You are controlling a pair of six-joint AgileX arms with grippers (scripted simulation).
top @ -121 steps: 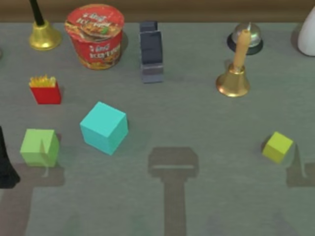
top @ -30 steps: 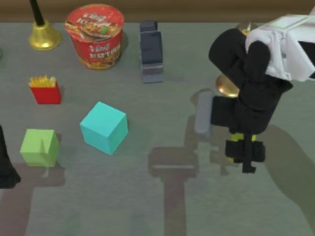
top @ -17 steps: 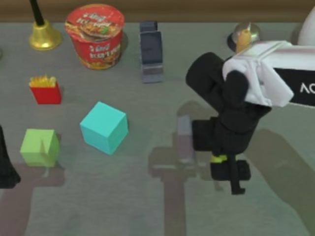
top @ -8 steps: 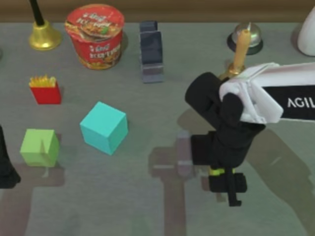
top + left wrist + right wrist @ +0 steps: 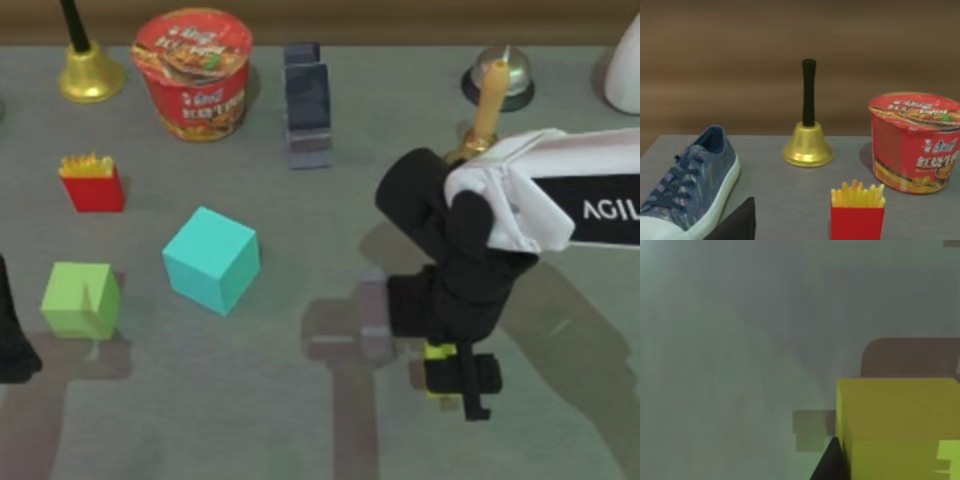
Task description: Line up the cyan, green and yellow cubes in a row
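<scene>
Right gripper [image 5: 452, 385] is apparently pinching the yellow cube [image 5: 436, 351] at lower centre-right, with the cyan cube [image 5: 211, 259] lying far to its left.

yellow cube [image 5: 436, 352] mostly hidden under right gripper [image 5: 458, 375], left arm [image 5: 12, 335] cut at left edge, shoe [image 5: 687, 182] cropped in left wrist view

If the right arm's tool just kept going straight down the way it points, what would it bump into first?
Probably only the table. The right tool points down, carrying the yellow cube, so the cube's underside would touch first. The height left is unclear.
</scene>
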